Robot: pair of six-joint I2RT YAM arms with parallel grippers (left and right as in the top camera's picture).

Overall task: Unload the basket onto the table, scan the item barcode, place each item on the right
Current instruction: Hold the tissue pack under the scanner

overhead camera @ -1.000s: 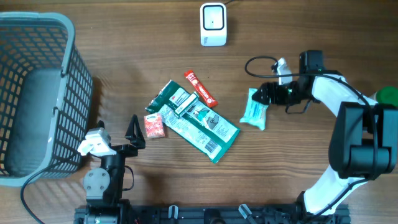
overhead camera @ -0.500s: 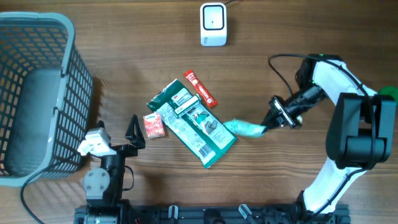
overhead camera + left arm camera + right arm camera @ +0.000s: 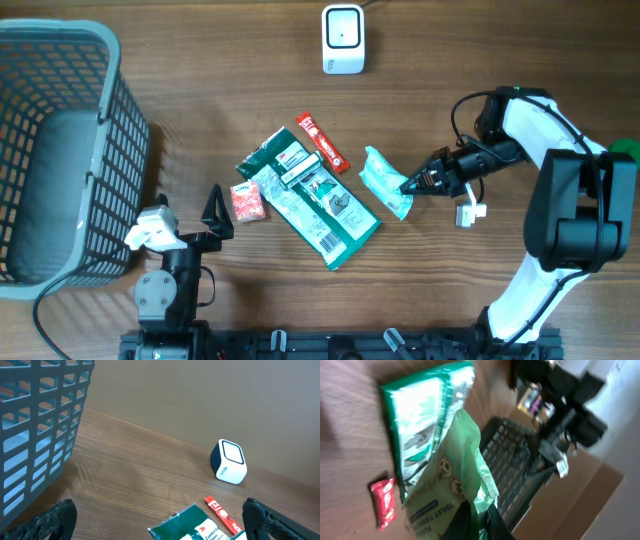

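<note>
The counter [image 3: 200, 90] is matt, grained wood. The basket [image 3: 125, 180] at left is grey plastic lattice; the tissue pack [image 3: 380, 178] and green pouch [image 3: 320, 205] are glossy film.

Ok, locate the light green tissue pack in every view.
Overhead: tissue pack right of centre, just right of the green packets.
Left wrist: not in it.
Right wrist: lower centre, in the foreground.
Shared landmark: the green packets, also at the left wrist's bottom edge and the right wrist's upper left.
</note>
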